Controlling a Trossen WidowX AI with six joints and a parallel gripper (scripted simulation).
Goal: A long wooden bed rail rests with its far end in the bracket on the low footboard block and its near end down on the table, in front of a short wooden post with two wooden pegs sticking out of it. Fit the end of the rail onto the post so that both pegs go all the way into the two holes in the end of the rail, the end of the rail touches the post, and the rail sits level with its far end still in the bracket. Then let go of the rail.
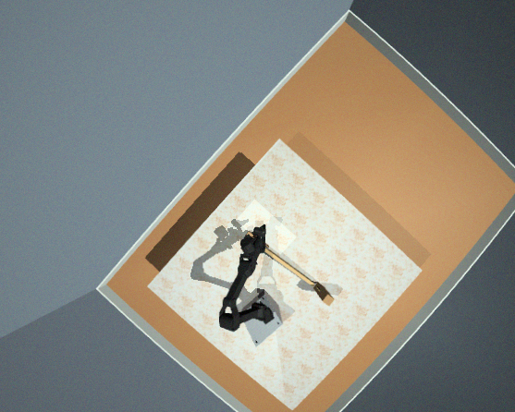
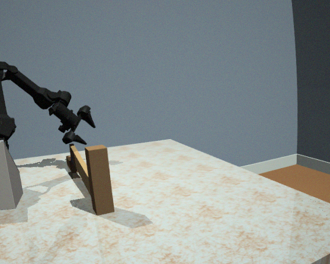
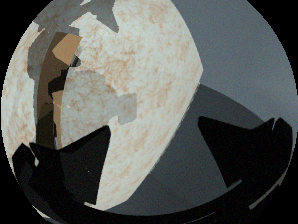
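Bed rail (image 2: 79,161) awaiting pickup: the long wooden piece lies on the marbled table (image 2: 211,192), one end at the foot of the tall wooden post in the foreground and the other end pointing toward the robot's side of the table. It appears not yet joined to its post.

The black arm (image 2: 27,86) reaches out and downward from its grey pedestal. The post stands upright, casting a shadow on the table. The rail runs away from it at a slant. The gripper (image 2: 89,135) hangs just above the rail's other end, apart from it, its jaws spread wide and holding nothing. A small brown piece beside that end, likely the low footboard block, is partly hidden behind the rail, and its bracket is too small to make out.

The wrist view shows the rail off to the left of the dark fingers, not between them.

The step in hand looks like the approach to grasp. The next move would call for centring the spread jaws over the rail near its free end, lowering around it and clamping, before any lift toward the pegs. A grip too far off centre could twist the rail out of the bracket.
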